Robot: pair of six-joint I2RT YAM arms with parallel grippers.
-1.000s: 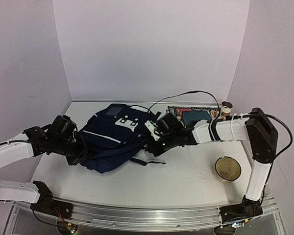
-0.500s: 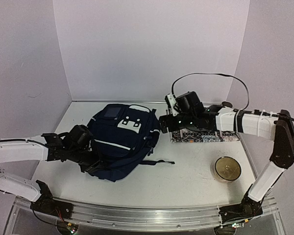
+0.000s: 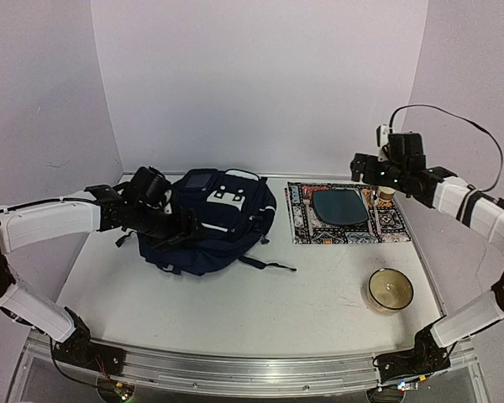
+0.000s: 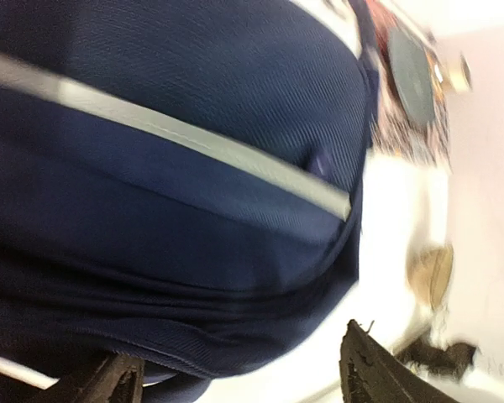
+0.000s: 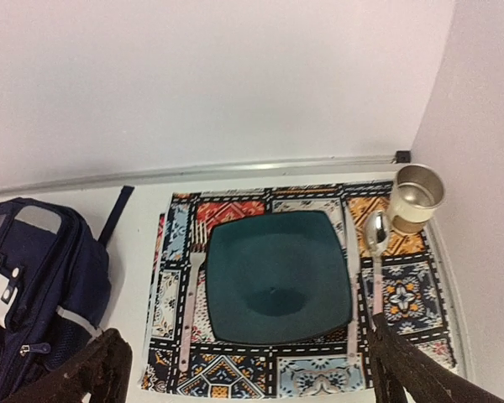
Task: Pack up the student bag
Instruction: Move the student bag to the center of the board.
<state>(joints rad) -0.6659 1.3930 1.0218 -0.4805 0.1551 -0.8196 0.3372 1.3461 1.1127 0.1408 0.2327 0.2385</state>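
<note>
Both wide, empty: left end effector (image 4: 235, 378), right end effector (image 5: 252, 369); fork (image 5: 190, 294), spoon (image 5: 375, 235) solely in right-wrist view.

The white-and-black left arm (image 3: 50, 222) reaches in low and nearly level. Its black two-finger left gripper (image 3: 183, 228) points away to the right, fingers (image 4: 101, 382) spread wide and empty. The matching right arm (image 3: 479, 210) is raised high with the elbow bent. Its black right gripper (image 3: 359, 168) tilts downward, fingers (image 5: 84, 369) wide apart, gripping nothing.
</note>
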